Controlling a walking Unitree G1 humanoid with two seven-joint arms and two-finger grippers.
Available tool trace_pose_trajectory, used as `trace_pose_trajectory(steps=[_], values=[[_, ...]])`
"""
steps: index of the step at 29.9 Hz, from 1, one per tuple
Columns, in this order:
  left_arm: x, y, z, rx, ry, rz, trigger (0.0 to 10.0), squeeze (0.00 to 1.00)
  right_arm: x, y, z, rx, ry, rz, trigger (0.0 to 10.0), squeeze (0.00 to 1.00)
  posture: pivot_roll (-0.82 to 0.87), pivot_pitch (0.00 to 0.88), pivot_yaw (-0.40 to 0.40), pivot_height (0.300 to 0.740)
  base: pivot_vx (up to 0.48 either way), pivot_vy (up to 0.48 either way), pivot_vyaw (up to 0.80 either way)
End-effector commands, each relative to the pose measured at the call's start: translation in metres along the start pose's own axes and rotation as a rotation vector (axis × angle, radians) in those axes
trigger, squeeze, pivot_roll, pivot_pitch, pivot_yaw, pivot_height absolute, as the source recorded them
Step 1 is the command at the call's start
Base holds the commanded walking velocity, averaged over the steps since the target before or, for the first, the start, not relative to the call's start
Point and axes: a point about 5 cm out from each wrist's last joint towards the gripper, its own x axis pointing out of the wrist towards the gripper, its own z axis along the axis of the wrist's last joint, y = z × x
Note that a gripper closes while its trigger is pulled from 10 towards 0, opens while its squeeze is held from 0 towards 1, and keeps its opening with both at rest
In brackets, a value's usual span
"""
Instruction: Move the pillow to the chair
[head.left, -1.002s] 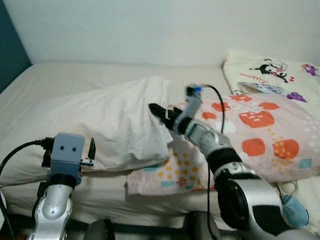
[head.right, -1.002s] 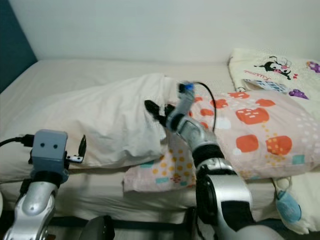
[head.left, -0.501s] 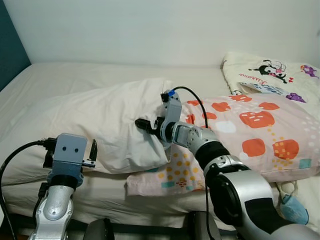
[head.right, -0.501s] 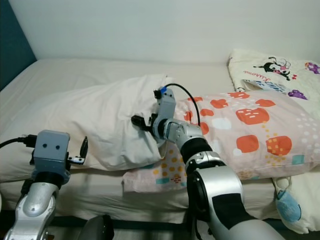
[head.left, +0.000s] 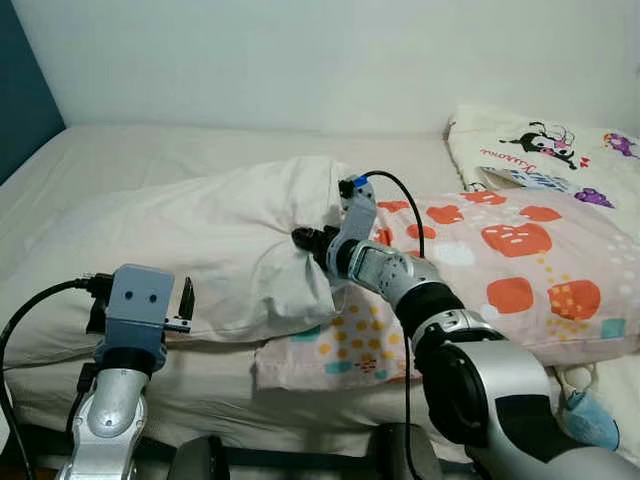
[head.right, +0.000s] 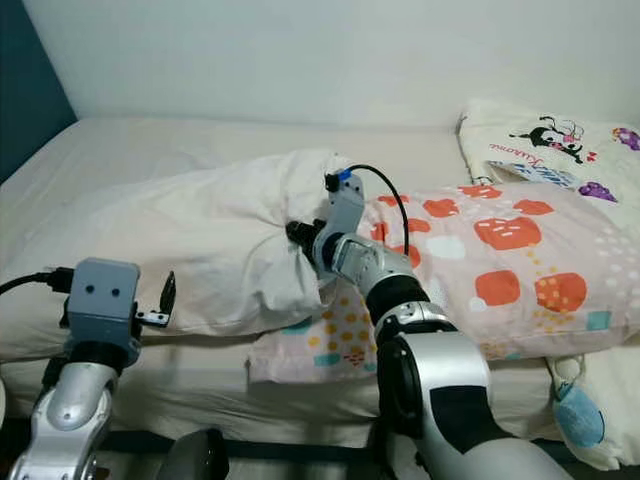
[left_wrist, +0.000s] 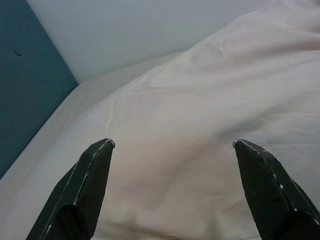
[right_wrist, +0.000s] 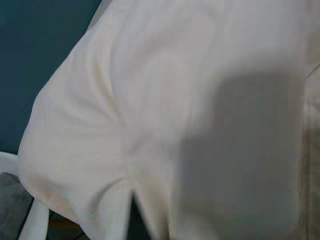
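A large white pillow (head.left: 200, 240) lies across the bed (head.left: 150, 150), its right end resting on a patterned pillow. My right gripper (head.left: 308, 240) is buried in that right end and is shut on the pillow; creases fan out from its fingers. In the right wrist view the pillow's white cloth (right_wrist: 150, 115) sits right against the camera. My left gripper (head.left: 184, 300) is at the pillow's front edge, near the bed's front. Its fingers (left_wrist: 95, 175) stand wide open with nothing between them, pointing at the pillow (left_wrist: 190, 130).
A pink pillow with orange squares (head.left: 500, 270) lies to the right, under my right arm. A cream cartoon-print pillow (head.left: 560, 160) lies behind it. A teal wall (head.left: 20, 90) bounds the left side. A white frame (right_wrist: 35, 220) shows below the pillow in the right wrist view.
My right gripper reached left into the pillow's end, then drew back slightly right. The cloth is now bunched around its fingers. The left arm has held still.
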Motion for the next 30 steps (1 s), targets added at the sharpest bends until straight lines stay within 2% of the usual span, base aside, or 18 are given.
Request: trace_pose_trajectory(steps=[1, 9, 13, 15, 17, 18, 19, 20, 22, 23, 24, 27, 29, 30], values=[[0.001, 0.000, -0.003, 0.007, 0.012, 0.010, 10.0, 0.00, -0.002, 0.000, 0.009, -0.005, -0.035, 0.007, 0.0, 0.00, 0.11, 0.038, -0.059, 0.458, 0.000, 0.000, 0.00], [0.004, -0.001, -0.004, 0.001, 0.014, 0.019, 10.0, 0.00, -0.005, -0.002, 0.014, -0.051, -0.081, 0.048, 0.0, 0.00, 0.10, 0.023, -0.054, 0.458, 0.000, 0.000, 0.00], [0.013, 0.002, -0.002, -0.015, 0.010, 0.050, 10.0, 0.00, -0.021, -0.007, 0.040, -0.088, -0.264, 0.171, 0.0, 0.00, 0.09, 0.000, -0.051, 0.467, 0.000, 0.000, 0.00], [0.013, 0.002, -0.002, -0.015, 0.010, 0.050, 10.0, 0.00, -0.021, -0.007, 0.040, -0.088, -0.264, 0.171, 0.0, 0.00, 0.09, 0.000, -0.051, 0.467, 0.000, 0.000, 0.00], [0.017, 0.005, -0.003, -0.022, 0.028, 0.071, 10.0, 0.00, -0.032, -0.013, 0.055, -0.089, -0.346, 0.203, 0.0, 0.00, 0.09, 0.000, -0.052, 0.477, -0.187, 0.000, 0.00], [0.017, 0.005, -0.003, -0.022, 0.028, 0.071, 10.0, 0.00, -0.032, -0.013, 0.055, -0.089, -0.346, 0.203, 0.0, 0.00, 0.09, 0.000, -0.052, 0.477, -0.375, 0.000, 0.00], [0.020, 0.006, -0.005, -0.025, 0.039, 0.079, 10.0, 0.00, -0.040, -0.017, 0.066, -0.084, -0.403, 0.206, 0.0, 0.00, 0.08, 0.000, -0.049, 0.481, -0.480, 0.000, 0.00], [0.020, 0.006, -0.005, -0.025, 0.039, 0.079, 10.0, 0.00, -0.040, -0.017, 0.066, -0.084, -0.403, 0.206, 0.0, 0.00, 0.08, 0.000, -0.049, 0.481, -0.480, 0.000, 0.00], [0.025, 0.007, -0.005, -0.026, 0.029, 0.092, 10.0, 0.00, -0.062, -0.022, 0.096, -0.091, -0.541, 0.227, 0.0, 0.00, 0.07, 0.000, -0.041, 0.491, -0.240, 0.000, 0.00], [0.025, 0.007, -0.005, -0.026, 0.029, 0.092, 10.0, 0.00, -0.062, -0.022, 0.096, -0.091, -0.541, 0.227, 0.0, 0.00, 0.07, 0.000, -0.041, 0.491, 0.000, 0.000, 0.00], [0.027, 0.006, -0.004, -0.026, 0.020, 0.095, 10.0, 0.00, -0.072, -0.022, 0.109, -0.097, -0.600, 0.242, 0.0, 0.00, 0.07, 0.000, -0.039, 0.496, 0.000, 0.000, 0.00], [0.028, 0.006, -0.003, -0.026, 0.011, 0.099, 10.0, 0.00, -0.081, -0.020, 0.122, -0.127, -0.650, 0.258, 0.0, 0.00, 0.07, 0.000, -0.038, 0.500, 0.000, 0.000, 0.00], [0.033, 0.007, -0.001, -0.027, -0.003, 0.108, 10.0, 0.00, -0.095, -0.010, 0.141, -0.170, -0.730, 0.296, 0.0, 0.00, 0.07, 0.000, -0.033, 0.510, 0.000, 0.000, 0.00], [0.033, 0.007, -0.001, -0.027, -0.003, 0.108, 10.0, 0.00, -0.095, -0.010, 0.141, -0.170, -0.730, 0.296, 0.0, 0.00, 0.07, 0.000, -0.033, 0.510, 0.000, 0.000, 0.00]])
